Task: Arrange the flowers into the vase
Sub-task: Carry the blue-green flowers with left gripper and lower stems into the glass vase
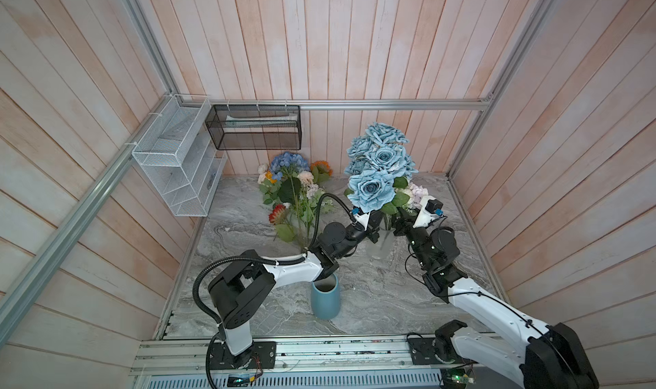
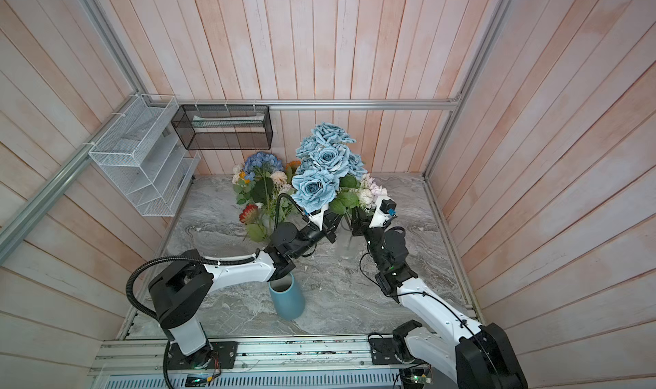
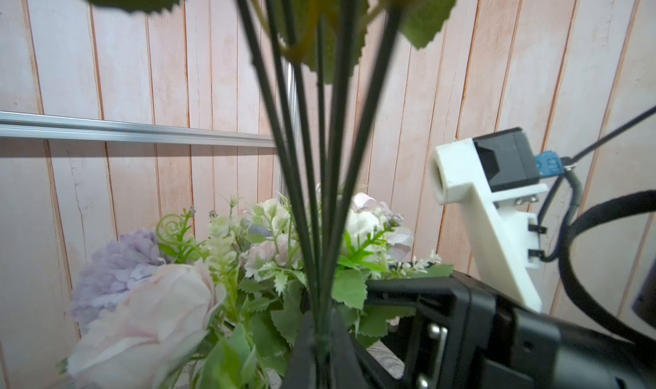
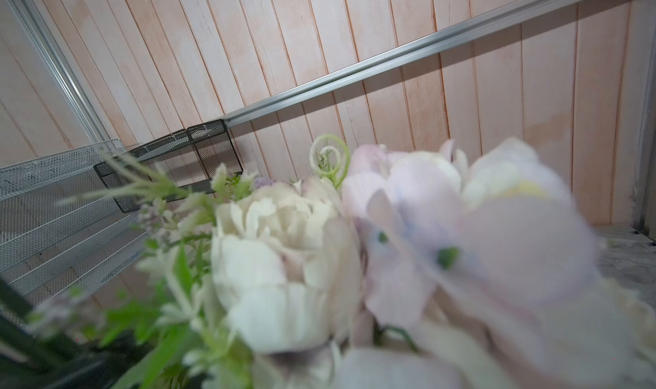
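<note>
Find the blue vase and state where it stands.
In both top views the blue vase stands upright on the marble table near its front edge, left of centre, with its mouth partly under the left arm.

White links [image 1: 294,268], black joints [image 1: 333,236], corrugated black cable [image 1: 196,289].

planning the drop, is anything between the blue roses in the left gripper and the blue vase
Only the arm itself: the left forearm crosses over the rim of the blue vase in both top views. Nothing else visible lies between the vase and the dusty-blue roses, which the left gripper holds shut on their stems.
</note>
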Available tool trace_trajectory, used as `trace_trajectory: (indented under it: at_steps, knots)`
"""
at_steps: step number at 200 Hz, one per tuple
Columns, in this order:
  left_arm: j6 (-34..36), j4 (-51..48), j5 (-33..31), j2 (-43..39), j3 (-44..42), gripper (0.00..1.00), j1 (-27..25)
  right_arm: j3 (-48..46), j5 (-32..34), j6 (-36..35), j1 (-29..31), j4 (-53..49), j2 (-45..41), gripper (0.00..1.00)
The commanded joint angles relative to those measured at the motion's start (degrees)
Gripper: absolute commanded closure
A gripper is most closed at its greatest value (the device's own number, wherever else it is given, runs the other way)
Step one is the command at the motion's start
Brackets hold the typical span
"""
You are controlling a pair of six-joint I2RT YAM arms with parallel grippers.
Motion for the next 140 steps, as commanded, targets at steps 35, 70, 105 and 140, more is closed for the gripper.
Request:
trace_trajectory:
  at_steps: [35, 70, 105, 140]
  knots:
    - [3.1, -1.5, -1.0, 3.0, -0.1, 0.76, -1.2, 0.3, -0.9, 0.2, -0.2, 2.2, -0.9, 0.50]
    - [2.6, -2.9, -0.6, 2.3, 0.3, 0.55, -1.2, 0.6, -1.0, 0.1, -0.2, 2.1, -0.7, 0.50]
    - [2.2, -4.2, -0.3, 1.9, 1.0, 0.54, -1.2, 0.8, -1.3, 0.1, -0.2, 1.8, -0.7, 0.50]
    - [1.9, -5.6, -0.1, 1.3, 1.5, 0.49, -1.2, 0.8, -1.2, 0.1, -0.2, 1.6, -0.9, 0.50]
